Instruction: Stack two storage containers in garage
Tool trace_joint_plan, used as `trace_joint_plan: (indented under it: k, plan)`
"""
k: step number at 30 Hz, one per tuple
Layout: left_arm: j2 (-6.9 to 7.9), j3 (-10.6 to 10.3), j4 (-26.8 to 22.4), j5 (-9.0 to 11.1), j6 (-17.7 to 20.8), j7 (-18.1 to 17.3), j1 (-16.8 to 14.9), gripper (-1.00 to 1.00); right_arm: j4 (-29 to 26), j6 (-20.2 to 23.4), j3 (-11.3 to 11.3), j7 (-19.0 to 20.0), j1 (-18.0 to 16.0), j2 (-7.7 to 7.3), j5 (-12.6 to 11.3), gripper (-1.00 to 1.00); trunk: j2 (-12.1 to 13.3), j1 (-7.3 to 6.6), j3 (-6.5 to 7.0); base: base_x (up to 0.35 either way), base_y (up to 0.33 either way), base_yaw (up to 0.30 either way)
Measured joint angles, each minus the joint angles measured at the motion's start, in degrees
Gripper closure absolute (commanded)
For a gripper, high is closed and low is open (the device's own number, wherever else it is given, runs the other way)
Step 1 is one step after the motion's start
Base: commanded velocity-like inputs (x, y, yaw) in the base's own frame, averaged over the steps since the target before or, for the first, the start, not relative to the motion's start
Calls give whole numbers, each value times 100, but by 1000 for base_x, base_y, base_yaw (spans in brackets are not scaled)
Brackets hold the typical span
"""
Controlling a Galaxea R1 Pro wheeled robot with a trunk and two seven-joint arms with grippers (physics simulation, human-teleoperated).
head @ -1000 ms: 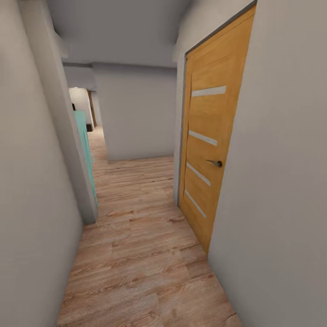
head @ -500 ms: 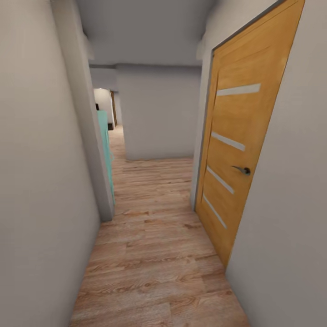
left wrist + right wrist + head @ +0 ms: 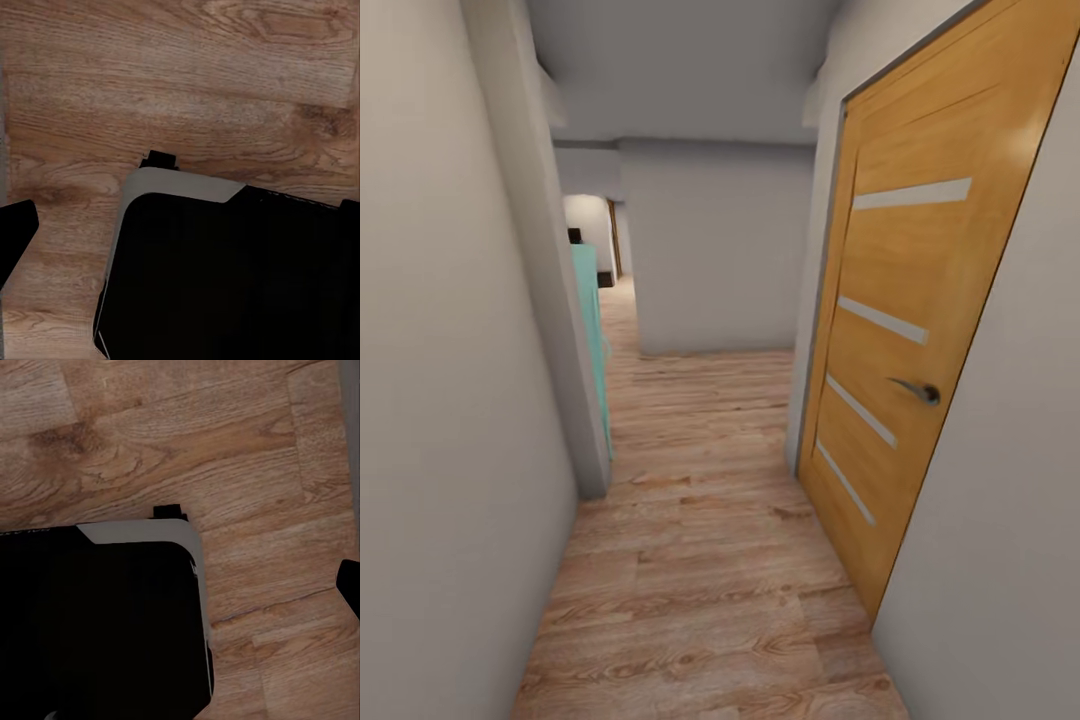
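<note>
The two storage containers are out of view. I am in a narrow hallway with a light wood plank floor (image 3: 700,560). In the left wrist view a dark fingertip (image 3: 13,232) pokes in at the frame's edge above the planks, beside my black, grey-rimmed base (image 3: 225,277). The right wrist view has the same base (image 3: 97,622) and another dark fingertip (image 3: 351,585) at its edge. Nothing is seen held, and the jaws' spacing cannot be read.
A shut orange wooden door (image 3: 920,330) with a metal handle (image 3: 925,392) lines the right wall. A grey wall (image 3: 715,250) blocks the corridor ahead, with a passage continuing at its left. A teal panel (image 3: 592,340) stands by the left wall's corner (image 3: 560,330).
The camera has advanced along the hallway: the orange door looms larger and farther right, and the left corner and teal panel sit closer. Nothing in the scene moved on its own.
</note>
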Motion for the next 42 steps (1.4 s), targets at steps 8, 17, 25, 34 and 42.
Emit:
trace_joint_plan:
  k: [8,17,25,34,42]
  plan:
    - [12,0,0,0,-1,1,0,-100,0,3,12,0,0,5,5,-100,0,0,0,323,0,0]
    - [12,0,0,0,-1,9,0,-100,0,2,16,1,0,10,5,-100,0,0,0,323,0,0]
    - [0,0,0,0,-1,10,0,-100,0,-3,16,0,0,9,5,-100,0,0,-2,323,0,23]
    - [-5,0,0,0,-1,8,0,-100,0,-5,16,0,0,-3,4,-100,0,0,-30,323,0,100]
    - [-5,0,0,0,-1,8,0,-100,0,-5,16,0,0,-4,4,-100,0,0,-32,323,0,6]
